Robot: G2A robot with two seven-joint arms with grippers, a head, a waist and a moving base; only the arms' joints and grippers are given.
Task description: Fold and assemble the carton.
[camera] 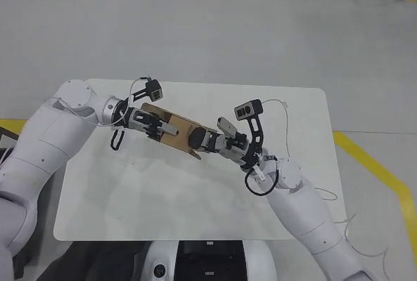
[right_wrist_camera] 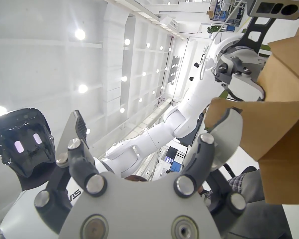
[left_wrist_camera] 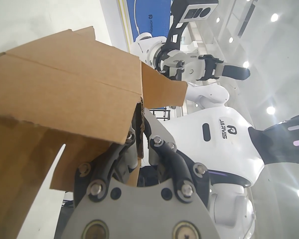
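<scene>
Pinching a single wall edge is all that carries the carton (left_wrist_camera: 64, 80), so I judge the chief risk sits in my left hand (left_wrist_camera: 140, 130). If my other hand pushes hard on the far end, the box could swivel in that pinch, slip out, or crease where the corrugated board is squeezed. The left hand is clenched on that edge, with the panel caught between both fingers.

My right hand (right_wrist_camera: 152, 120), at the carton's opposite end, is spread wide and grasps nothing. One finger (right_wrist_camera: 226, 125) lies against a loose flap (right_wrist_camera: 264, 125); the other stands well apart from the board. Pressing with one finger alone could bend the flap off its score line, or let it spring back past the finger.

The carton is half formed, with its flaps loose. It spans the gap between my two hands, above the tabletop (camera: 159, 204) and, as far as I can tell, not resting on it.
</scene>
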